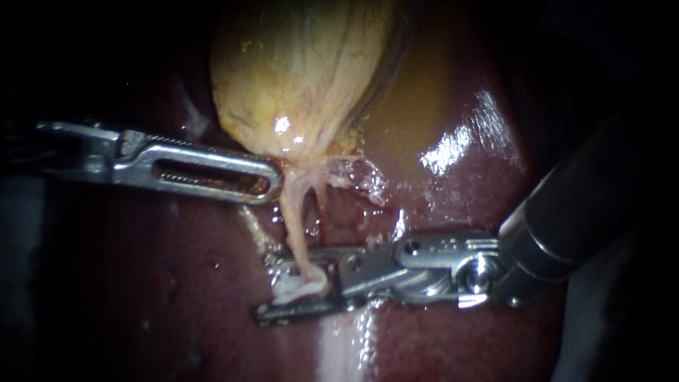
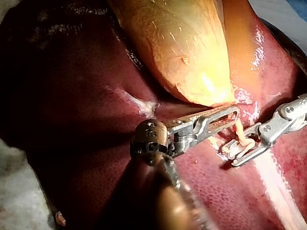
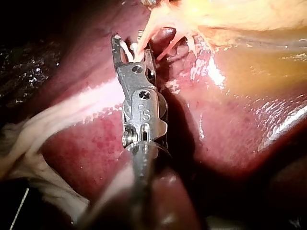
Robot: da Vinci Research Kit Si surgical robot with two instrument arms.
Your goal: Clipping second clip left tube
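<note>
White clip (image 1: 300, 288) sits between right instrument's (image 1: 267, 286) parted jaws | left tube (image 1: 293, 226) drops from gallbladder (image 1: 304, 71) and passes between those jaws, low against liver (image 1: 141, 283); nothing squeezed yet | left instrument (image 1: 272, 185) beside tube's top; its hold I cannot tell | step: clip positioned; next, likely: close squarely, tube fully inside

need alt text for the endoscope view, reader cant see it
The right instrument has its end effector open around the pale left tube, which runs down from the yellowish gallbladder over dark red liver. The left instrument comes in from the left, its tip beside the tube's upper end.
</note>
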